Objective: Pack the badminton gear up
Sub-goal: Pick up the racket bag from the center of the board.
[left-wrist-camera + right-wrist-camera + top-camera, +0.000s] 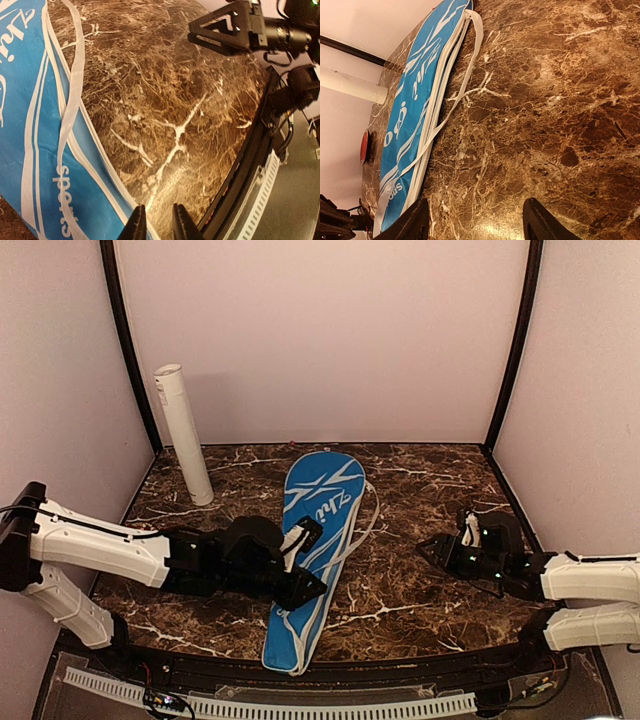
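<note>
As the cover (322,495) lies flat at mid-table, its long axis is seen to run from far wall to near edge, wide head far, narrow end near and swung a bit to the L. A white strap (75,80) is trailed along its R side. No rackets or shuttlecocks are seen loose; whether they are inside can't be told. The tube (185,435) is stood at far L by the wall, well apart from the cover. The L claw (159,227) is held low over the cover's mid section, tips at about its R edge, fingers parted only a crack w/ nothing btwn them. The R claw (477,222) is spread wide and empty, set well to the R of the cover over bare table (420,480), pointed toward the strap side. The L arm is judged nearer by far. Any grip on cover or strap would prob. be best taken from the side, across the long axis, not end-on.
</note>
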{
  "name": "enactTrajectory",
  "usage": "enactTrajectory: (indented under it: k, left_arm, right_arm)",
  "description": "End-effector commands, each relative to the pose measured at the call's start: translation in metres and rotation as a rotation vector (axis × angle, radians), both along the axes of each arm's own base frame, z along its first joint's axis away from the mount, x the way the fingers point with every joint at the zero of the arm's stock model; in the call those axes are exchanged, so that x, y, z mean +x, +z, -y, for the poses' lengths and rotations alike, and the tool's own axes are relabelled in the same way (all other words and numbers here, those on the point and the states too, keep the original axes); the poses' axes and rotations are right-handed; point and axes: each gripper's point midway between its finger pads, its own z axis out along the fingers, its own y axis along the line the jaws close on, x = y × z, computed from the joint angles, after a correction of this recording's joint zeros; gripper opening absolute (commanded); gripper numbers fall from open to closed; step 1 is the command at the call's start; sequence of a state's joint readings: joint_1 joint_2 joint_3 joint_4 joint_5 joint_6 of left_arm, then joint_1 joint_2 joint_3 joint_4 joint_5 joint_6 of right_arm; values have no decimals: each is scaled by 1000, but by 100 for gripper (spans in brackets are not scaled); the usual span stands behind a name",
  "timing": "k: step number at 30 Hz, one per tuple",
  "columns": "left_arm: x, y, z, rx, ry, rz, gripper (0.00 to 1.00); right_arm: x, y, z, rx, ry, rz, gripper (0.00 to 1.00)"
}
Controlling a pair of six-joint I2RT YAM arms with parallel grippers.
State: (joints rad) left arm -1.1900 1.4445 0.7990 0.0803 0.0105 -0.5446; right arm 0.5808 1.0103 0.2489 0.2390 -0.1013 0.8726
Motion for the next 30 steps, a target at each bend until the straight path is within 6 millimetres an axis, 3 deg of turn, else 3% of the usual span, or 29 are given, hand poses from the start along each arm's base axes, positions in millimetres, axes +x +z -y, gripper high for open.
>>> enactTrajectory:
  k: [1,4,8,13,19,24,30]
  left_arm:
    - [25,-7,5,163,60,82,25]
    - [46,-16,13,240,127,120,40]
    - [64,-38,25,353,175,110,41]
    - [67,-63,38,411,186,35,40]
    - [74,-78,23,496,240,53,43]
    - [72,-98,26,530,218,29,44]
    - [74,-118,20,580,222,23,51]
  right_arm:
    - [8,22,-10,26,36,61,66]
    - [7,24,-7,4,41,72,71]
    - [6,28,2,-41,20,84,74]
    - [4,32,10,-63,0,98,75]
    - [-1,27,11,-40,-6,95,76]
    - [-2,23,11,-27,-9,84,76]
    - [-3,22,12,-21,-13,78,76]
